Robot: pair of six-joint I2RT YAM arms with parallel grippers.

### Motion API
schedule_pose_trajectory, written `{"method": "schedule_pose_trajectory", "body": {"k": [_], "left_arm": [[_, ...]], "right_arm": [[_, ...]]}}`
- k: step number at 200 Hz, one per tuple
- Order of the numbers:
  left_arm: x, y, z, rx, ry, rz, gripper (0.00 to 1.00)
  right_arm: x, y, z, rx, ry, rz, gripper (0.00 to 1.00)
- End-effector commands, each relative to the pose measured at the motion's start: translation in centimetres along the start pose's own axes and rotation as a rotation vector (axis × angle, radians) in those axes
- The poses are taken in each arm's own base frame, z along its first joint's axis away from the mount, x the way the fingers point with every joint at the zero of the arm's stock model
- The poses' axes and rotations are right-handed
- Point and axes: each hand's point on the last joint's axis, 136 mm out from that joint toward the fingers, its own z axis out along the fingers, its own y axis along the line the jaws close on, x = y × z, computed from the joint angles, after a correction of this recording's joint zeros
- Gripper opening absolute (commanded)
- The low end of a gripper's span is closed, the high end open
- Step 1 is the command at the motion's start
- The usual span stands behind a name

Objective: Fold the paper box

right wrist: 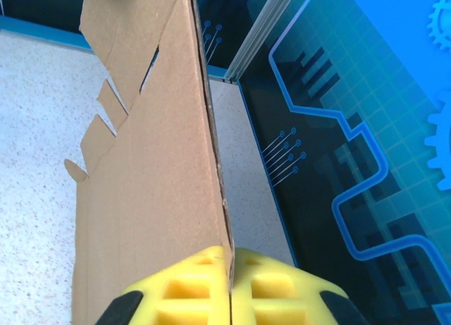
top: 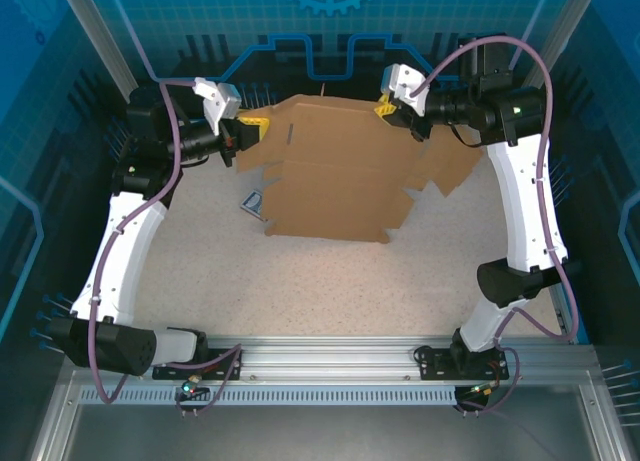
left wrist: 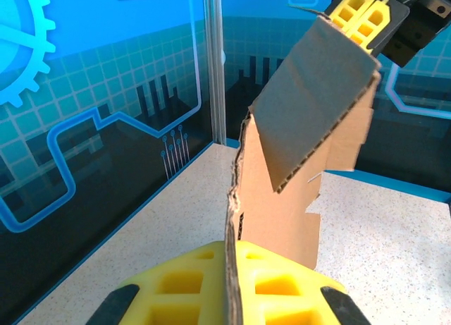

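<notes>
**Paper box** (top: 335, 176): a brown cardboard sheet cut with flaps and tabs, not yet taking the shape of a box. It is hanging over the far middle of the desk (top: 330, 291), with its top edge raised and its near edge dropping towards the surface. Whether that near edge is touching the desk cannot be told. The flaps on the right side are spreading loose, and the sheet is bowing along its creases.

**Left hand** (top: 252, 131): it is pinching the far left edge of the sheet. In the left wrist view the yellow fingers (left wrist: 183, 290) are pressing together with the cardboard edge between them.

**Right hand** (top: 385, 106): it is gripping the far right corner in the same way, with its yellow fingers (right wrist: 176, 290) closing flat on the board.

**Reason for the hold (judged):** with one hand at each far corner, the sheet is being carried spread and upright. That probably leaves the creases free for folding and stops the board from twisting.

**Progress (judged):** the task is at an early stage, as no side panel is standing yet.

**Card** (top: 252, 203): a small printed card is lying flat on the desk just beside the sheet's near left corner, apart from both hands.

**Desk:** a pale speckled surface with both arms reaching over it from the near edge.
</notes>
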Motion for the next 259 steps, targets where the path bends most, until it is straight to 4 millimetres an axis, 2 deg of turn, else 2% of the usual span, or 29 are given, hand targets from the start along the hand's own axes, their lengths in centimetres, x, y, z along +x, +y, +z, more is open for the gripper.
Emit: {"method": "schedule_pose_trajectory", "body": {"k": [1,14,51,71,105,129,157,177,225,259], "left_arm": [[-1.2,0.1,-0.1,-0.013,-0.021,0.050,0.00],[-1.0,0.2,0.0,-0.020,-0.021,0.045,0.07],[0.2,0.7,0.1,-0.046,-0.017,0.031,0.51],[1.5,1.4,0.4,-0.073,-0.009,0.024,0.68],[2.6,3.0,1.2,-0.106,0.002,0.021,0.82],[2.7,3.7,1.7,-0.103,0.003,0.020,0.85],[2.4,3.6,2.1,-0.067,-0.008,0.010,0.85],[1.9,3.1,2.3,-0.025,-0.027,-0.004,0.78],[0.3,0.9,1.8,0.075,-0.097,-0.020,0.48],[-0.5,0.1,1.4,0.095,-0.118,-0.053,0.14]], "right_arm": [[-0.9,-0.1,-1.6,0.023,-0.021,0.017,0.00],[-0.9,0.0,-1.8,0.020,-0.031,0.037,0.00],[-1.3,0.2,-3.0,0.025,-0.076,0.079,0.00],[-1.6,0.4,-3.8,0.026,-0.103,0.086,0.00],[-1.6,0.7,-4.7,0.020,-0.126,0.103,0.00],[-1.4,0.8,-5.0,0.018,-0.130,0.112,0.00],[-1.5,0.8,-5.2,0.014,-0.141,0.111,0.00],[-1.6,0.8,-5.1,0.006,-0.154,0.112,0.00],[-1.4,0.5,-5.0,0.022,-0.160,0.124,0.00],[-1.2,-0.4,-5.1,0.087,-0.161,0.127,0.00]]}}
